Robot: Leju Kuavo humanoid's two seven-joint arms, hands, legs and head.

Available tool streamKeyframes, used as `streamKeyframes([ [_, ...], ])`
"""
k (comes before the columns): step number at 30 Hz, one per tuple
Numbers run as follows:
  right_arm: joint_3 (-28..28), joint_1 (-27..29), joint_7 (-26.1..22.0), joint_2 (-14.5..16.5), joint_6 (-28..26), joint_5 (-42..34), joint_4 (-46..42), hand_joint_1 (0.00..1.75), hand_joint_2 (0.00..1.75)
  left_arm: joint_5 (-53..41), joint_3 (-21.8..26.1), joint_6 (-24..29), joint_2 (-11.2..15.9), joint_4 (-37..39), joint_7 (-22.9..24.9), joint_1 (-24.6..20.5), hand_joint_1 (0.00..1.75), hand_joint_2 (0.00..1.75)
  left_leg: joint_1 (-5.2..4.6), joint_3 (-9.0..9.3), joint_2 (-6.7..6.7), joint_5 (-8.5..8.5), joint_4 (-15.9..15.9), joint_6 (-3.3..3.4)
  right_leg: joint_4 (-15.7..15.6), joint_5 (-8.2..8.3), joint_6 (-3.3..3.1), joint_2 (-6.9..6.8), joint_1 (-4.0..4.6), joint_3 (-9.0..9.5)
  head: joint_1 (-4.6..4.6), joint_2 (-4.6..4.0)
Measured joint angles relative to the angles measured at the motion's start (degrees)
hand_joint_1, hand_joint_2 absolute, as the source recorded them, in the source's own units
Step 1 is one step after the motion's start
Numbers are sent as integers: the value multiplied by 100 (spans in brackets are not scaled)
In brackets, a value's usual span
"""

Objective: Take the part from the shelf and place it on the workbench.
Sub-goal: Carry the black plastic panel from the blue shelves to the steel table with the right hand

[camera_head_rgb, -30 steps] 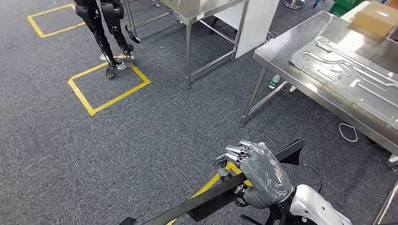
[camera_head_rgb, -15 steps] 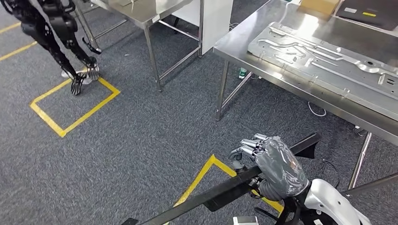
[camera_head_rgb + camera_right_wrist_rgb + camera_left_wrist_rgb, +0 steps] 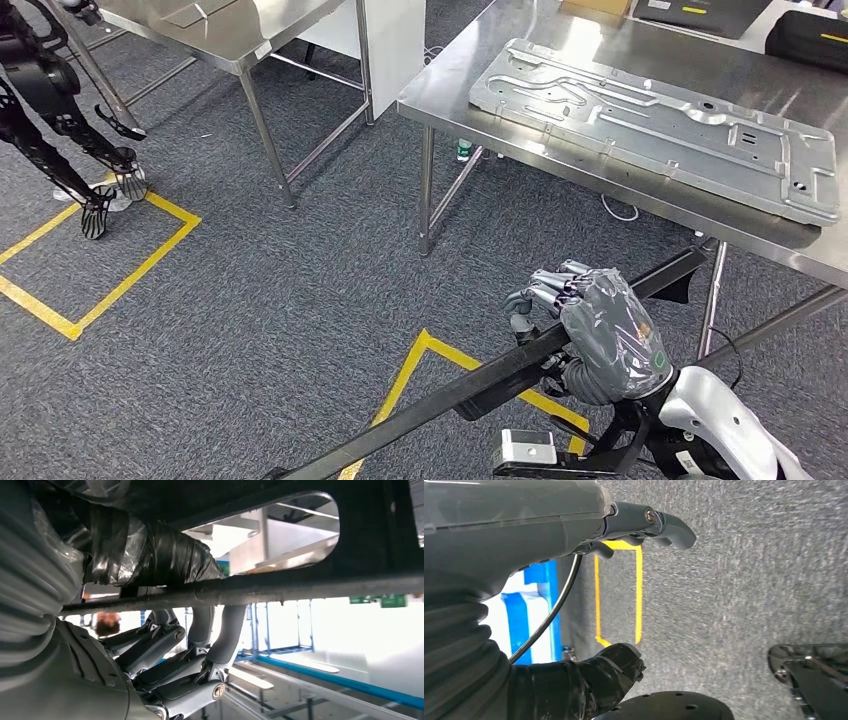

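Observation:
The part is a long black metal bar that runs slantwise from the lower left up toward the workbench leg. My right hand grips it near its upper end, fingers wrapped over the top. In the right wrist view the fingers curl around the bar from below. The steel workbench stands ahead on the right, with a large grey stamped plate lying on it. My left hand hangs over the carpet with its fingers apart and nothing in it.
A second steel table stands at the upper left with a white panel beside it. Another robot's black legs stand at the far left by yellow floor tape. A dark case lies on the bench's far right.
The whole picture has shifted left, so the camera has turned toward the workbench, which now lies nearer the middle of the view. My right hand keeps the same grip on the bar.

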Motion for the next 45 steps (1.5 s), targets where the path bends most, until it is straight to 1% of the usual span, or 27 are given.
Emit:
streamKeyframes([
  [2,-3,-8,4,-1,-3,8,0,175,175,0,-1,2,2,0,-2,1,0,175,0,5,13,0,-8,4,30,-23,3,-64,12,-17,1,0],
  [4,-10,-28,20,0,-10,44,1,175,175,0,-2,20,2,0,-8,4,0,175,-2,11,62,-2,-19,17,285,-171,21,-246,22,-152,1,0],
  [6,-36,-40,87,29,-24,168,16,175,175,-3,-1,54,3,0,-12,12,0,175,-18,26,253,-34,-18,29,960,-388,62,-488,-2,-525,0,0],
  [7,-57,-40,131,54,-30,242,25,175,175,-6,-1,61,3,0,-10,15,0,175,-26,45,368,-61,-14,25,1036,-340,71,-579,-15,-576,-1,0],
  [8,-83,-39,175,81,-31,314,33,175,175,-9,-1,57,3,0,-7,17,0,175,-33,76,484,-95,-10,12,876,-189,64,-691,-20,-499,-1,0],
  [9,-107,-39,201,107,-31,364,38,175,175,-12,-2,44,3,0,-3,17,0,175,-43,111,558,-125,-10,-11,457,-5,33,-830,12,-280,-1,0],
  [11,-136,-37,230,144,-34,428,39,175,175,-13,-2,28,3,0,-1,15,0,175,-66,161,665,-171,-13,-68,-48,143,-42,-1009,77,-26,-2,0],
  [12,-141,-31,233,158,-35,446,40,175,175,-13,-2,24,3,0,-1,14,0,175,-76,179,719,-188,-20,-98,-90,121,-72,-1010,104,-18,-2,0],
  [14,-145,-14,236,172,-38,461,40,175,175,-13,-2,19,4,0,-1,9,0,175,-78,216,803,-227,-32,-158,-125,136,-120,-861,88,-15,-5,1],
  [15,-150,-10,237,180,-43,467,40,175,175,-13,-2,18,7,0,-2,7,0,175,-68,217,710,-278,12,-187,-151,144,-147,-792,68,1,-6,1],
  [17,-167,-7,242,208,-58,483,40,175,175,-14,-3,17,14,0,-10,8,0,175,-42,42,370,-525,416,-221,-193,163,-204,-665,29,32,-11,0],
  [18,-175,-7,245,232,-66,491,41,175,175,-15,-4,16,19,0,-17,12,0,175,-33,-134,209,-700,778,-225,-195,163,-222,-595,33,34,-11,0],
  [20,-184,2,253,279,-73,500,43,175,175,-16,-4,16,25,0,-33,23,0,175,-32,-535,129,-930,1487,-234,-179,156,-243,-442,43,31,-12,0],
  [22,-206,6,270,318,-76,500,46,175,175,-23,-4,17,31,0,-61,31,0,175,-32,-648,115,-729,1527,-233,-142,136,-246,-274,47,31,-12,0],
  [23,-225,6,284,334,-75,500,47,175,175,-28,-4,19,34,0,-77,31,0,175,-30,-549,84,-489,1227,-222,-115,121,-238,-190,45,32,-12,0],
  [25,-268,4,308,363,-73,500,48,175,175,-27,-5,22,41,1,-104,31,0,175,-20,-269,-138,-113,491,-194,-55,87,-200,-41,36,14,-10,0],
  [27,-302,2,314,384,-72,500,48,175,175,-18,-7,24,46,1,-119,25,0,175,-22,-141,-285,-23,167,-164,-21,82,-136,76,24,-32,-8,0],
  [29,-344,5,315,392,-73,500,47,175,175,-14,-6,25,44,0,-121,21,0,175,-40,-120,-188,-6,131,-112,-32,102,-57,183,3,-66,-8,0],
  [30,-371,15,316,392,-74,500,47,175,175,-15,-4,26,42,0,-121,22,0,175,-41,-101,-123,12,99,-75,-15,92,-27,149,-6,-76,-7,0],
  [32,-423,24,318,394,-80,519,46,175,175,-14,-2,26,35,0,-121,22,0,175,-26,-62,18,44,28,-1,259,-76,24,-127,7,-205,-3,0],
  [34,-457,38,323,409,-90,570,46,175,175,-13,-1,20,35,0,-122,28,0,175,-37,-52,153,40,12,34,923,-415,62,-448,1,-535,0,0],
  [36,-494,85,328,430,-97,626,47,175,175,-13,0,7,39,0,-120,36,0,175,-48,-50,301,22,14,39,1451,-578,94,-550,-26,-807,0,0],
  [37,-522,109,331,437,-101,648,47,175,175,-13,0,-3,41,0,-119,37,0,175,-50,-42,375,10,15,35,1431,-505,101,-577,-36,-798,0,0],
  [38,-559,125,332,442,-104,667,45,175,175,-13,0,-16,42,0,-117,35,0,175,-50,-26,445,-5,15,25,1188,-340,101,-618,-42,-666,0,0],
  [39,-604,134,333,445,-109,686,42,175,175,-14,0,-29,41,0,-117,34,0,175,-51,-4,496,-23,15,8,793,-142,92,-685,-44,-446,0,0],
  [41,-710,143,351,462,-111,718,34,175,175,-15,0,-48,40,0,-122,26,0,175,-66,29,573,-63,19,-49,116,78,43,-806,-7,-72,-1,0],
  [45,-927,167,461,493,-6,729,25,175,175,-15,0,-83,40,0,-139,3,0,175,-67,73,638,-117,24,-167,-114,94,-78,-746,44,31,-4,0],
])
